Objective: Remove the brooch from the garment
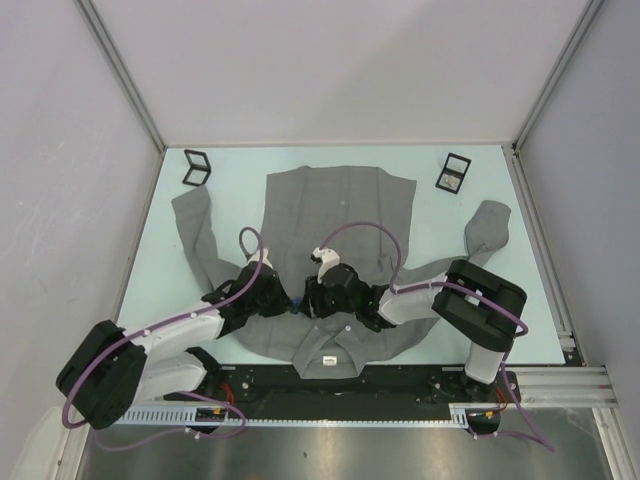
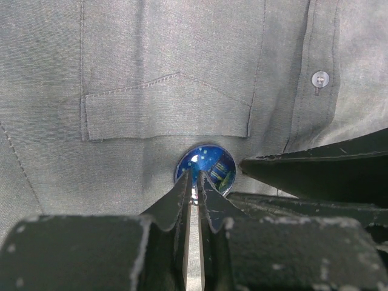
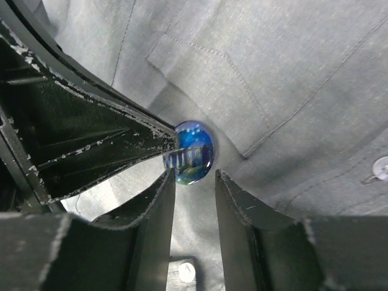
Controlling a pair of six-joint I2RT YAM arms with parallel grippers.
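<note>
The grey garment (image 1: pixel 340 205) lies flat on the table, collar towards the arm bases. Just below its chest pocket flap (image 2: pixel 167 106) sits the brooch (image 2: pixel 209 162), a round blue glass dome, which also shows in the right wrist view (image 3: pixel 193 151). My left gripper (image 2: pixel 195 174) has its jaws almost together, pinching the brooch's near rim. My right gripper (image 3: pixel 194 177) stands open just short of the brooch, with only shirt fabric between its fingers. The two grippers (image 1: pixel 298 300) meet tip to tip over the shirt's chest, largely hiding the brooch from above.
Two small black open boxes lie at the far corners of the table, one left (image 1: pixel 197 167) and one right (image 1: pixel 454 172). A white shirt button (image 2: pixel 319 78) sits on the placket to the right. The pale table (image 1: pixel 240 165) is walled on three sides.
</note>
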